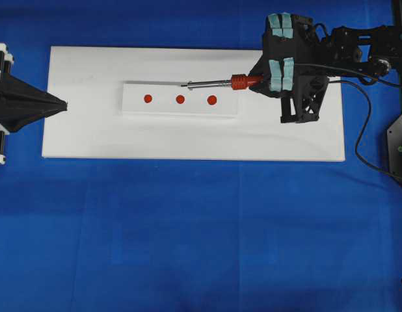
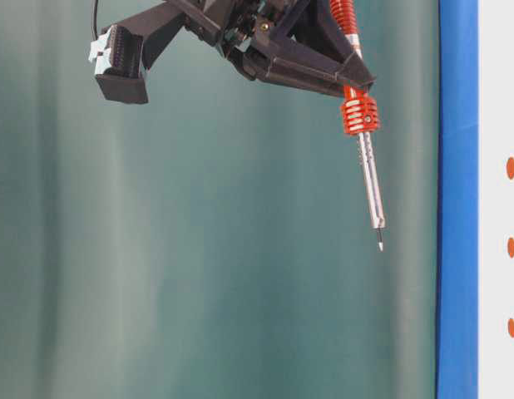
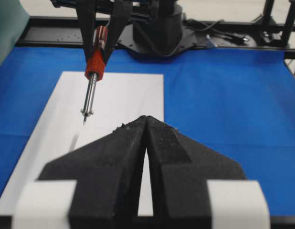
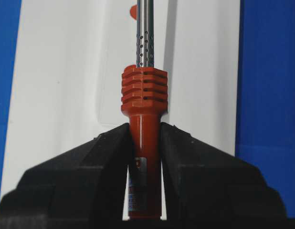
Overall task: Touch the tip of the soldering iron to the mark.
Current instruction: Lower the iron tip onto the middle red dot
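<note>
My right gripper point(image 1: 254, 81) is shut on the red-orange handle of the soldering iron point(image 1: 217, 83), and in its wrist view the jaws clamp the handle point(image 4: 144, 131). The silver shaft points left over the white block point(image 1: 162, 107). The mark point(image 1: 180, 99) is the middle of three red dots. In the table-level view the dark tip point(image 2: 380, 245) hangs in line with the mark point(image 2: 511, 247) but well clear of the block's surface. My left gripper point(image 1: 64, 103) rests shut and empty at the board's left edge, with its tips point(image 3: 146, 119) together.
The block lies on a white board point(image 1: 90, 140) over a blue cloth point(image 1: 201, 234). Outer red dots point(image 1: 147, 99) point(image 1: 212, 100) flank the mark. The iron's black cord point(image 1: 360, 130) loops off to the right past the right arm.
</note>
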`<state>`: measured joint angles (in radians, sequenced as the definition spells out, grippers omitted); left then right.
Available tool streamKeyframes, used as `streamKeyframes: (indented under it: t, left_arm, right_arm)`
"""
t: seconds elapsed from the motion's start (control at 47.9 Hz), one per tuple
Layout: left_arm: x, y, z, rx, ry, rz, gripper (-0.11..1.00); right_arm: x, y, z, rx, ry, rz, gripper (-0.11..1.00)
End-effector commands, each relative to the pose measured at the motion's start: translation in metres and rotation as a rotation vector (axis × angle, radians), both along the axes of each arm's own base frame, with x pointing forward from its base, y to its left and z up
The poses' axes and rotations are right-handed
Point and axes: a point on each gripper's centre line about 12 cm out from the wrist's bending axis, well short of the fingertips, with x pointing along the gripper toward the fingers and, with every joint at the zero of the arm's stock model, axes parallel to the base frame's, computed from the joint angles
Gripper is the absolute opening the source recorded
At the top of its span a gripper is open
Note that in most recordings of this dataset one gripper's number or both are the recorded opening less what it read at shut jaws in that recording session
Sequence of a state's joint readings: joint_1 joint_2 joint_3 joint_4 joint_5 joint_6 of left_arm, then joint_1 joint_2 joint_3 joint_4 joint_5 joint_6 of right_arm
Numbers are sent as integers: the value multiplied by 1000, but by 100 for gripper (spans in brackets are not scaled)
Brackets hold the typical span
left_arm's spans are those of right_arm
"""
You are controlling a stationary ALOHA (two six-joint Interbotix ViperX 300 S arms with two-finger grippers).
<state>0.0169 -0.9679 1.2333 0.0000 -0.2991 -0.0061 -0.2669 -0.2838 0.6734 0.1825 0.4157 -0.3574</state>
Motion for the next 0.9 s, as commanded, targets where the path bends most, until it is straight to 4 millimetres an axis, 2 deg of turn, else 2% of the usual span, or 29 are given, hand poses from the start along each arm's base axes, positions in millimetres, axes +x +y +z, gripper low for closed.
streamKeyframes:
  t: [0.0, 0.668, 0.876]
  left_arm:
    - [1, 1, 3, 2, -11, 2, 0]
    - [1, 1, 3, 2, -11, 2, 0]
    - [1, 1, 3, 2, -11, 2, 0]
  right_arm:
    - [4, -1, 12, -11, -38, 0, 6]
    - [4, -1, 12, -11, -37, 0, 6]
    - [6, -1, 0, -1, -3, 0, 6]
